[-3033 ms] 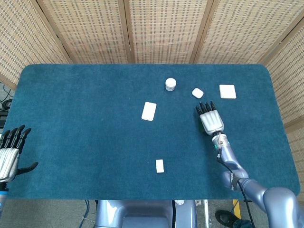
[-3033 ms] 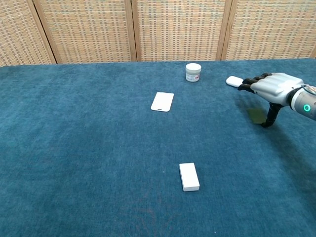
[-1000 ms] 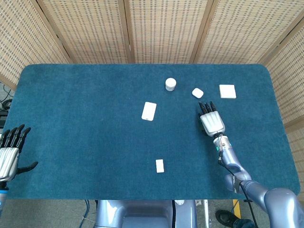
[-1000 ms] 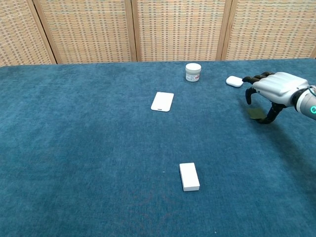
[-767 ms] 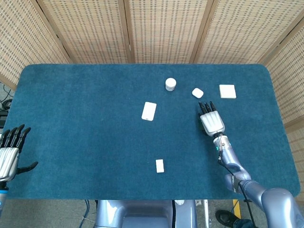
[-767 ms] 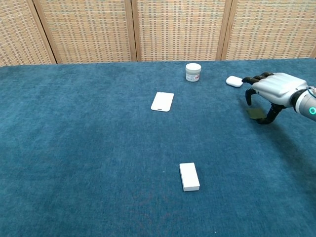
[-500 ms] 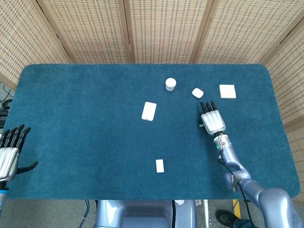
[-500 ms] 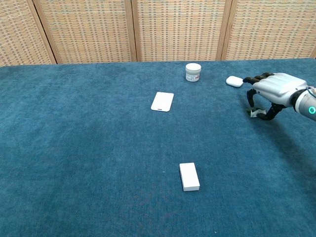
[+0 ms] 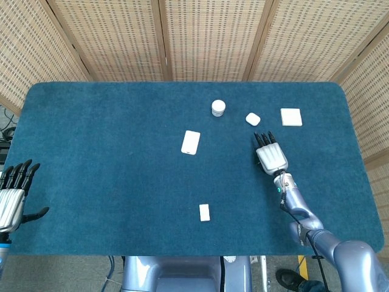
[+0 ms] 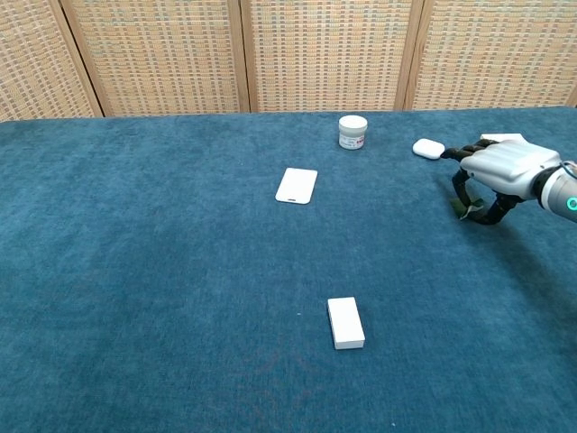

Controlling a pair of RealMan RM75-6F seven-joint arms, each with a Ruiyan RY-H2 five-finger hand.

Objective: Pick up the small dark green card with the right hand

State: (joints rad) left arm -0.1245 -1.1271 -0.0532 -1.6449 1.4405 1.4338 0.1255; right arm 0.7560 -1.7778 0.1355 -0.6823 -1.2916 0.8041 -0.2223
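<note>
The small dark green card shows only as a sliver at the right of the chest view, tilted up off the blue cloth. My right hand hangs over it, thumb and a curled finger pinching its edges. In the head view the right hand covers the card completely. My left hand stays off the table's left edge, fingers spread, holding nothing.
A white earbud case and a white square pad lie just beyond the right hand. A white jar stands at mid-back. A white card holder and a small white box lie toward the middle and front.
The right hand's fingers have curled in under the palm and closed on the card, tipping it up from flat on the cloth. The left hand has not moved.
</note>
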